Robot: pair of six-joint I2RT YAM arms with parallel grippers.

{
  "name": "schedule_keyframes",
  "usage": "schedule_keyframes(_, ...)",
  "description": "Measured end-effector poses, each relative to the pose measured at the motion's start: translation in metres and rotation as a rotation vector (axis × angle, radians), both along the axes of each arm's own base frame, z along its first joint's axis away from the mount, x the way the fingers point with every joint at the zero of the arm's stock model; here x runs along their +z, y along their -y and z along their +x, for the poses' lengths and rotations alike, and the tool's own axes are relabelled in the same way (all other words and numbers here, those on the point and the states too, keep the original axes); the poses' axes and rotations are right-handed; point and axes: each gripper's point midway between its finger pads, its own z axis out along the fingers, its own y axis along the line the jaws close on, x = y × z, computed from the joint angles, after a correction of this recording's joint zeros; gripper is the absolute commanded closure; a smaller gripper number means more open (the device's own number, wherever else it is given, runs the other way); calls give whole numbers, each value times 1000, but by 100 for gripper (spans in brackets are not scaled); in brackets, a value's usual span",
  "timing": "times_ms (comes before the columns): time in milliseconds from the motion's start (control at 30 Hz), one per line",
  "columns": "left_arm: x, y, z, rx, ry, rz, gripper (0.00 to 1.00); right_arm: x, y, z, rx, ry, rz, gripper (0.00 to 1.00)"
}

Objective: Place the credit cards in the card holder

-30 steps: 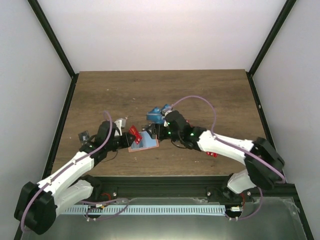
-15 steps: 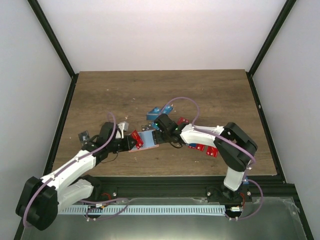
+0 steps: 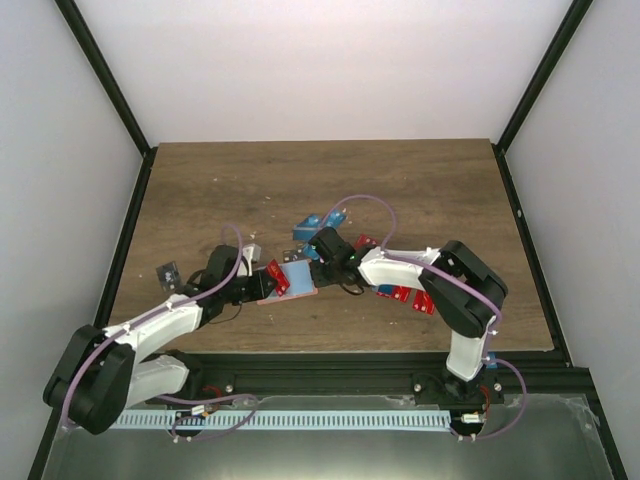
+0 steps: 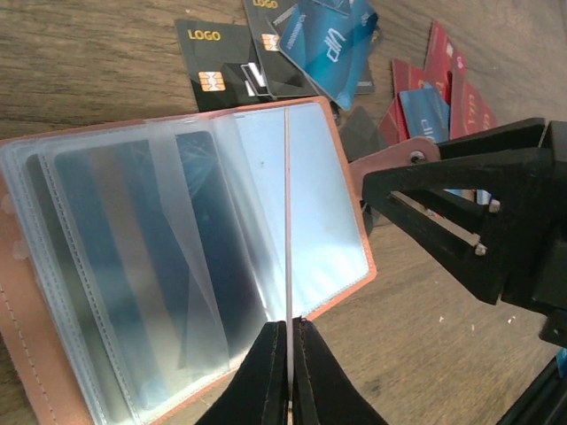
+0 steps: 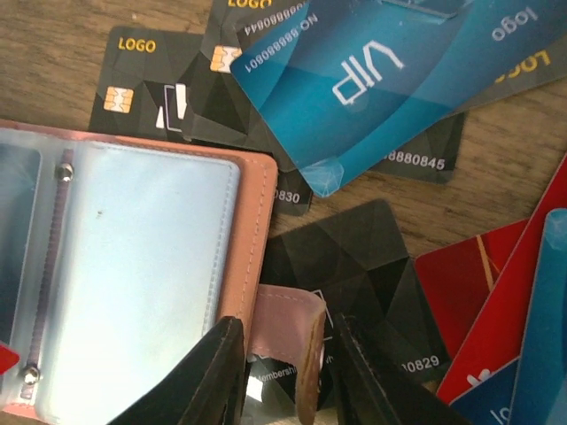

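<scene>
Holder [image 5: 259, 230] lies open on the table [image 3: 430, 190] between the two arms, with its clear sleeves facing up. The left gripper [image 4: 289, 341] is closed tight on a red card [image 3: 277, 280] and holds it on its edge over the sleeves, so its wrist camera sees this card only as a thin line. The right gripper [image 5: 286, 341] stands at the right edge of the holder with its jaws narrow, one on each side of the pink tab [image 5: 283, 310]. I cannot tell if they press the tab. Loose black cards [image 5: 354, 266], blue cards [image 5: 381, 80] and red cards [image 5: 469, 292] lie just beside the holder, some overlapping.
</scene>
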Motion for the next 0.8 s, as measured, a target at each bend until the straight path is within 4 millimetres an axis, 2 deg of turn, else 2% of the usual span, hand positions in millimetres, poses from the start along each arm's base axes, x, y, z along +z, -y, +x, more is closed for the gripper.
schedule_keyframes(400,-10,0,11,19,-4,-2,96,-5,-1,-5,14,-15,21,71)
schedule_keyframes(800,-19,-2,10,42,-32,-1,96,-5,-3,-8,18,-14,48,72)
